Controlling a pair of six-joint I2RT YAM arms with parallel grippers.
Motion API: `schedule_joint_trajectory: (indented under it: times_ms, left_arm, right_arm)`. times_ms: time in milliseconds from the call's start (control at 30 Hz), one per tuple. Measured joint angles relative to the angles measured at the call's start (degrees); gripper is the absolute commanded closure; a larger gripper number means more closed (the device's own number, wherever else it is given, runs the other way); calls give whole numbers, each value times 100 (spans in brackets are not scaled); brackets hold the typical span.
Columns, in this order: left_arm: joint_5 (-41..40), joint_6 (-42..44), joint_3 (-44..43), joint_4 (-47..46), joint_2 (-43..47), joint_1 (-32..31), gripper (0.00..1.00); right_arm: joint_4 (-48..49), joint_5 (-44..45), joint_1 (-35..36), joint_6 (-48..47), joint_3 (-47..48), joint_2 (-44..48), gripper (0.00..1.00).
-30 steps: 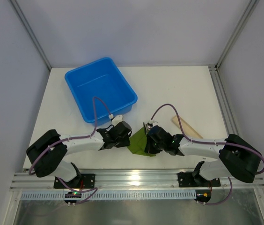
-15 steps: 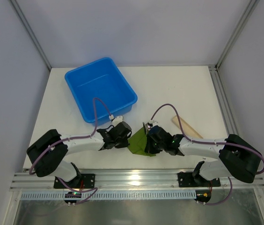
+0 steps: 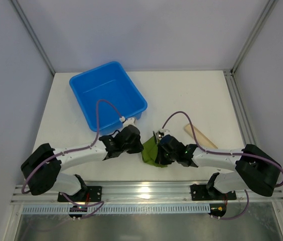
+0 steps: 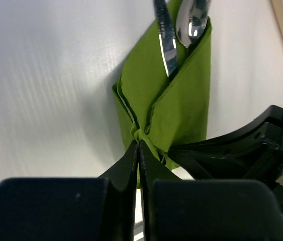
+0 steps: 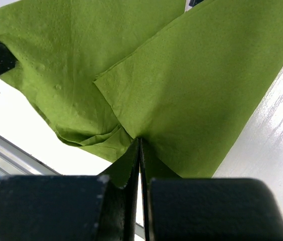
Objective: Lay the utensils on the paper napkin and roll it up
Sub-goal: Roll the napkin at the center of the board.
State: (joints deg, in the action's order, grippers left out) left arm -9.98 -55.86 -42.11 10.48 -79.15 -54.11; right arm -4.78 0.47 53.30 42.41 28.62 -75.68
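Blue bin (image 3: pixel 109 93) sits back left on the table (image 3: pixel 196 95), not in play.

Left fingers (image 4: pixel 127 161) are pressed together, pinching a thin fold at the near corner of the green paper napkin (image 4: pixel 181 105). The napkin lies between the two arms near the front edge, flaps folded over into a loose cone.

Utensils: knife (image 4: pixel 165 42) and spoon (image 4: pixel 191 20) sit inside the cone, ends poking out of its far open mouth.

Right fingers (image 5: pixel 125 161) are also closed, nipping the napkin from the opposite side.

Beige stick (image 3: pixel 200 135) lies to the right, apart.

Risks:
- Both grips hold thin paper, so opposing pulls could tear it.
- Raising the near corner could slide the cutlery out of the far mouth.
- The pinches are small, so the paper may slip free.
- The flaps look loose and may spring open on release.
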Motion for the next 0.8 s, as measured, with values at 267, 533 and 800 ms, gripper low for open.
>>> schedule_joint_trajectory:
  times_ms: [267, 533, 800]
  left_arm:
    - [251, 61, -302, -197, -249, -57, 100]
    - [330, 66, -599, -234, -461, -208, 100]
    - [415, 107, -763, -428, -514, -426, 100]
  right_arm:
    - [-2, 35, 0, 9, -74, 111, 96]
    - [20, 79, 0, 138, -358, 573, 96]
    - [66, 94, 0, 330, -509, 671, 96]
